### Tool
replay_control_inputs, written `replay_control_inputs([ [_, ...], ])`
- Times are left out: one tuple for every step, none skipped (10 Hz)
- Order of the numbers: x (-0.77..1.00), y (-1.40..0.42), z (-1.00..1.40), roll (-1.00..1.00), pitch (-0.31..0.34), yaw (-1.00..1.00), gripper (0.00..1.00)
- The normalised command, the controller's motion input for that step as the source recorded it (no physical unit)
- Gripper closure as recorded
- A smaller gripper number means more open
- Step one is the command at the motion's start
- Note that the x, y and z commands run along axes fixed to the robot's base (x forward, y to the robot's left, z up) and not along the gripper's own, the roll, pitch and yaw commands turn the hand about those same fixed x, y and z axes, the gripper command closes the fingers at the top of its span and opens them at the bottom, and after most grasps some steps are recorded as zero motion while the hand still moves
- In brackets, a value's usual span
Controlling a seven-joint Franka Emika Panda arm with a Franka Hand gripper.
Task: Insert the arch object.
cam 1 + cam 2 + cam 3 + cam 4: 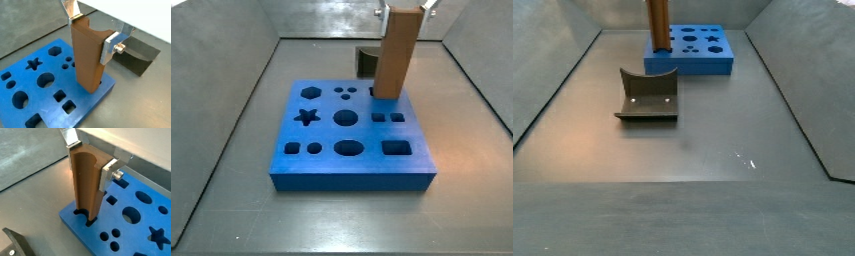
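A: Grey metal forms the bench (700, 190), the largest surface in both side views, with walls rising around it.

B: Next in size?

A: The blue block (354, 140), a flat foam board with cut-out holes: a star, circles, squares and ovals. It lies flat on the bench.

B: Then the fixture?

A: Correct. The fixture (647, 95) is a dark L-shaped bracket on a base plate, standing on the bench near the blue block but apart from it.

B: Location of the arch object?

A: The arch object (87, 57) stands upright at one edge of the blue block. Its lower end sits at an opening in that edge, visible in a wrist view (85, 188). How deep it sits cannot be told.

B: Position relative to the fingers?

A: The gripper (92, 31) is at the upper end of the bar. The fingers (110, 49) are flat silver plates set against opposite sides of the bar, one on each face, so the bar lies directly between them.

B: Finger state?

A: Clamped on the arch object, both plates in contact with the wood.
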Motion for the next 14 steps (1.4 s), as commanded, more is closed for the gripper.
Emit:
replay_control_inputs([
  [-0.11,0.13,-0.31,0.2,0.0,0.01,1.0],
  [-0.13,0.11,-0.32,0.22,0.0,0.02,1.0],
  [-0.09,0.09,-0.32,0.22,0.0,0.02,1.0],
  [-0.03,0.05,-0.34,0.21,0.0,0.0,1.0],
  [0.0,0.01,-0.37,0.17,0.0,0.0,1.0],
  [0.01,0.0,-0.39,0.03,-0.024,0.0,1.0],
  [0.04,0.0,-0.42,0.0,-0.046,0.0,1.0],
  [0.0,0.0,-0.43,0.0,-0.066,0.0,1.0],
  [0.0,0.0,-0.35,0.0,-0.049,0.0,1.0],
  [0.0,0.0,-0.25,0.0,-0.026,0.0,1.0],
  [0.0,0.0,-0.19,0.0,-0.019,0.0,1.0],
  [0.0,0.0,-0.2,0.0,-0.026,0.0,1.0],
  [0.0,0.0,-0.25,0.0,-0.046,0.0,1.0],
  [0.0,0.0,-0.28,0.0,-0.076,0.01,1.0],
])
